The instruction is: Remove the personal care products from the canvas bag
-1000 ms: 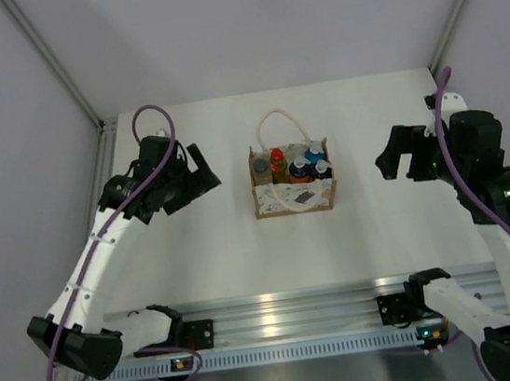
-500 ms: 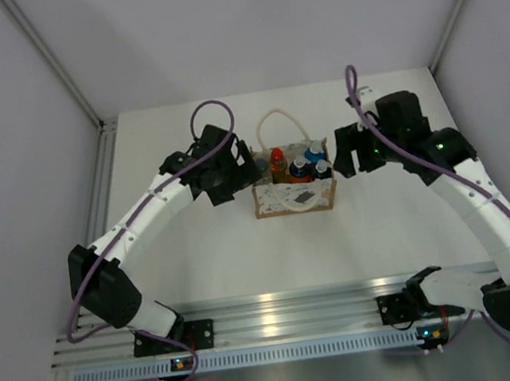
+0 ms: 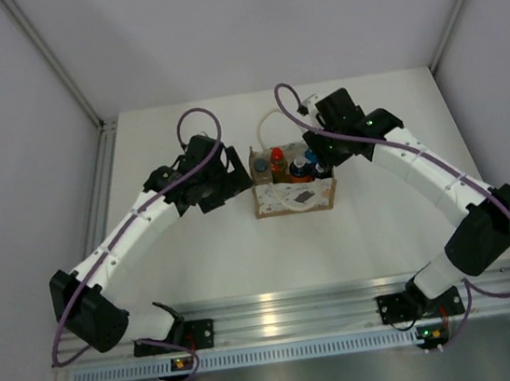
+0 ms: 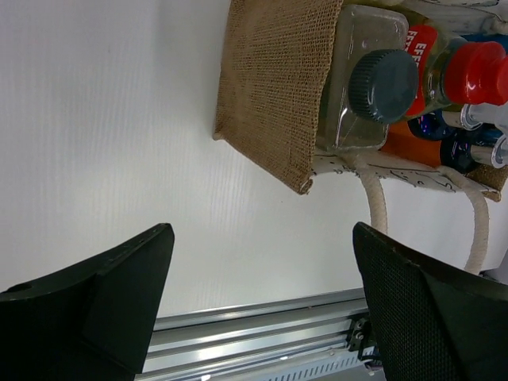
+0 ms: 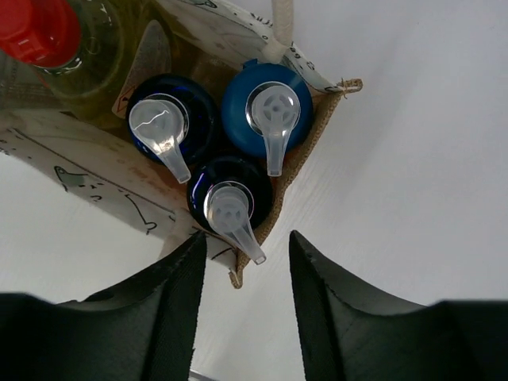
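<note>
Canvas bag (image 3: 296, 199) nearer bench's (image 3: 198, 254) far edge keeps bottles (image 5: 272, 111) upright; right pincer (image 5: 248, 242) closing above them to pick, left pincer (image 4: 260, 234) released alongside, probably bracing.

There is one canvas bag (image 3: 296, 199). Just ahead of the right fingers (image 5: 159, 317) stand three blue-topped bottles (image 5: 272, 107); beyond the left fingers (image 4: 103, 294), one grey-capped bottle (image 4: 383, 85) and one red-capped bottle (image 4: 476, 71).

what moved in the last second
Both arms swung inward from the sides. The left gripper is now beside the left end of the canvas bag, and the right gripper is above its right end. The left has jaws open, the right's are closing, nothing grasped. Bag and bottles stayed put.
</note>
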Tool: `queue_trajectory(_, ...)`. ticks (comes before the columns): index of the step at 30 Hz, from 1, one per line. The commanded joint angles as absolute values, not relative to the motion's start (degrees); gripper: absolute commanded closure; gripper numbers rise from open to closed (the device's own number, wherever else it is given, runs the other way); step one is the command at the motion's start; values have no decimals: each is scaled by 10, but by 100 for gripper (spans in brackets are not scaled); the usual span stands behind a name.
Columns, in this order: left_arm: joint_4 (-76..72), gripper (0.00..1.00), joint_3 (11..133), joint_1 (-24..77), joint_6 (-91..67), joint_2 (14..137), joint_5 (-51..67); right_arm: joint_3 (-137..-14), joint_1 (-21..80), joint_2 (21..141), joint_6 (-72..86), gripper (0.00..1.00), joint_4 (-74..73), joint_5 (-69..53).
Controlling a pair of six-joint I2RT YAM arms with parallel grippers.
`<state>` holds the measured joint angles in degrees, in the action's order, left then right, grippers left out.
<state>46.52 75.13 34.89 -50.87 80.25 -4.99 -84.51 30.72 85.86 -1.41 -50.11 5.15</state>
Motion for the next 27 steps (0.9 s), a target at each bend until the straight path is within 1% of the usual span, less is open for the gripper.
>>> queue_trajectory(1,450,2,730,350,-497,756,-71,-880,316,871,-40,58,-475,61)
queue_trajectory(5,450,1,716,350,-487,737,-75,-889,319,893,-46,64,-475,47)
queue_trajectory(9,463,2,715,350,-476,727,-93,-889,324,904,-47,66,-475,47)
queue_trajectory(14,473,2,715,351,-468,722,-100,-889,328,918,-48,72,-477,53)
queue_trajectory(20,476,2,715,350,-462,717,-108,-873,329,913,-47,73,-476,55)
queue_trajectory(22,477,2,716,351,-461,718,-109,-871,329,914,-47,77,-476,58)
queue_trajectory(24,479,1,717,350,-459,717,-109,-871,328,914,-45,79,-476,62)
queue_trajectory(27,480,1,716,350,-459,716,-111,-870,328,912,-41,77,-477,60)
